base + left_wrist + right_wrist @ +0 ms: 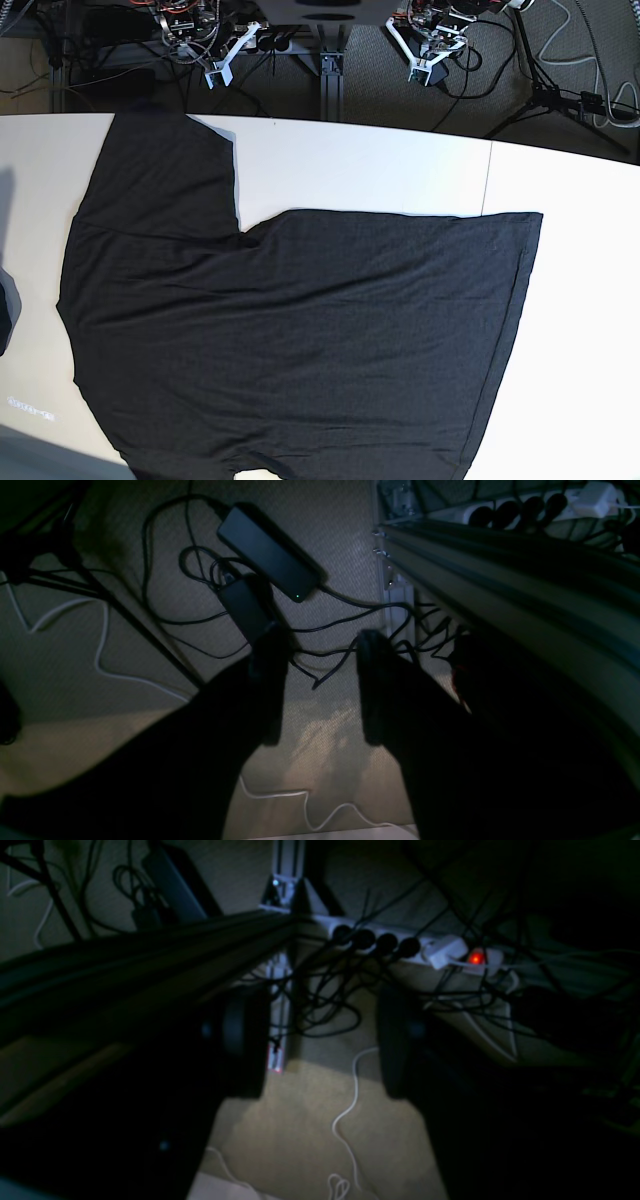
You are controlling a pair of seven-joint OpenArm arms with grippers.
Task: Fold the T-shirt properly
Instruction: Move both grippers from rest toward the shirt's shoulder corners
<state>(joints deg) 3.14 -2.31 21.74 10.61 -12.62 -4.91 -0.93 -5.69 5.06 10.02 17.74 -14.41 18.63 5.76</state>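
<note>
T-shirt (300,340) spread flat on white table (380,170), plain side up. Left gripper (430,62) and right gripper (222,62) parked beyond table's far edge, jaws apart, empty.

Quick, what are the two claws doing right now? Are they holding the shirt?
Left gripper: open, holding nothing, hanging over the floor behind the table.
Right gripper: open, also empty.
The T-shirt lies spread flat on the table, untouched.
</note>
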